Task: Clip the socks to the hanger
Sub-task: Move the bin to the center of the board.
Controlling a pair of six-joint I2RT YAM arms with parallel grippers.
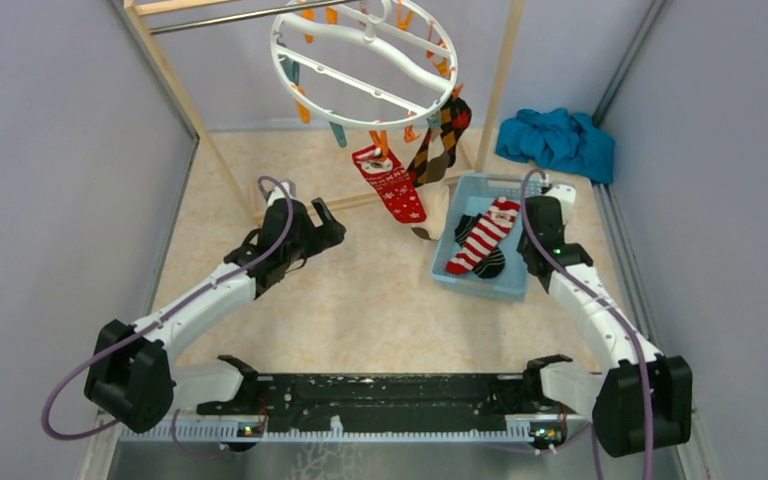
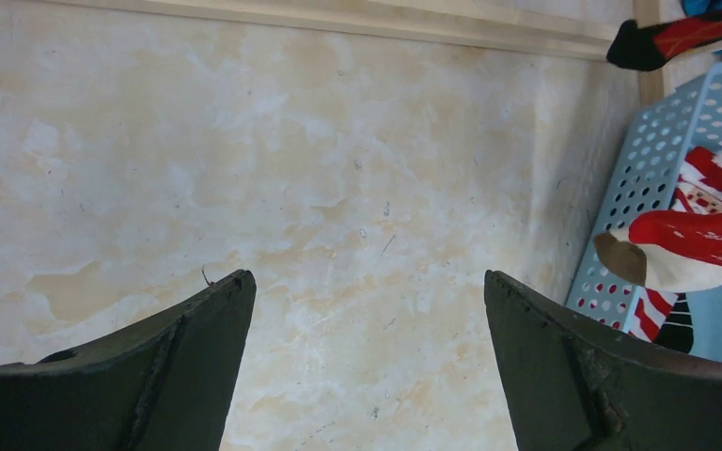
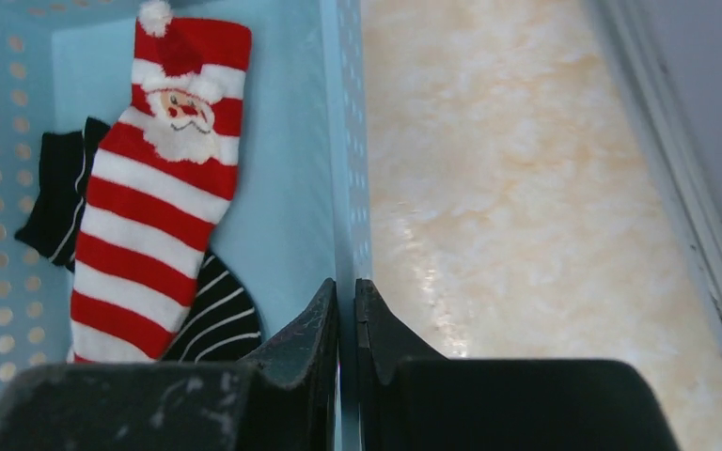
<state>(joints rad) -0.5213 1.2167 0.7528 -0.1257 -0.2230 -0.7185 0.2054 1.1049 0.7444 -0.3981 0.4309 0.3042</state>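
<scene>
here, striped sock point(image 3: 155, 216) just left of the right pincer point(image 3: 346, 319), tight on the basket wall point(image 3: 344, 141)

fwiw the black striped sock point(image 3: 216, 329) is mostly buried under the red-and-white sock point(image 3: 150, 207). The basket point(image 3: 343, 141) wall disappears between the right end effector point(image 3: 346, 310)'s pinched fingers point(image 3: 310, 329). The hanger point(image 1: 281, 62) hook's chopped off by the top edge.

Three socks point(image 1: 392, 185) hang from the white hanger point(image 1: 332, 27); striped pair point(image 1: 480, 240) lies flat.
</scene>
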